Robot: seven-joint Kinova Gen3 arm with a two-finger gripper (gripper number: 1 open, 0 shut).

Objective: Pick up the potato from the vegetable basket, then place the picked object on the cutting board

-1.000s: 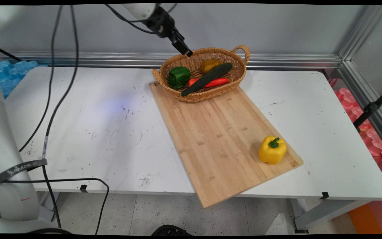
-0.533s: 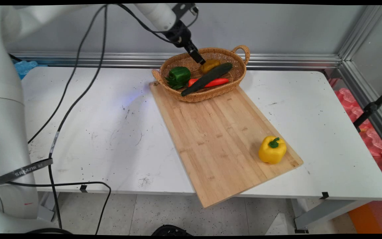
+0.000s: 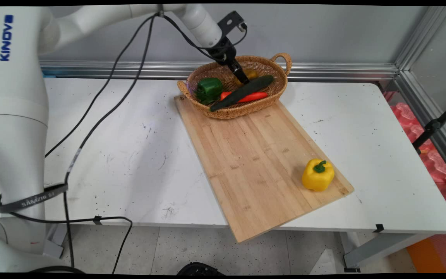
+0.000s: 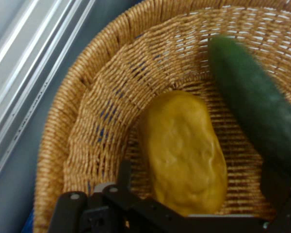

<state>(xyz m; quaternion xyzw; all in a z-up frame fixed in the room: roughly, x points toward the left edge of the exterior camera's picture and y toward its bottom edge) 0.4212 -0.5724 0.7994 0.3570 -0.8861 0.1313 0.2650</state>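
I'm seeing the potato (image 3: 251, 73) mostly hidden behind the gripper (image 3: 242, 77) near the top centre of the main view. In the hand view the cucumber (image 4: 254, 99) is blurring and running off the right edge, and the basket (image 4: 82, 126) is getting cropped at top and bottom. Fingers are barely showing at the bottom edge, but they're fully open.

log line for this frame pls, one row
gripper: open, low inside basket | straddling: potato | beside: cucumber, red chili pepper, green pepper | cutting board: yellow pepper
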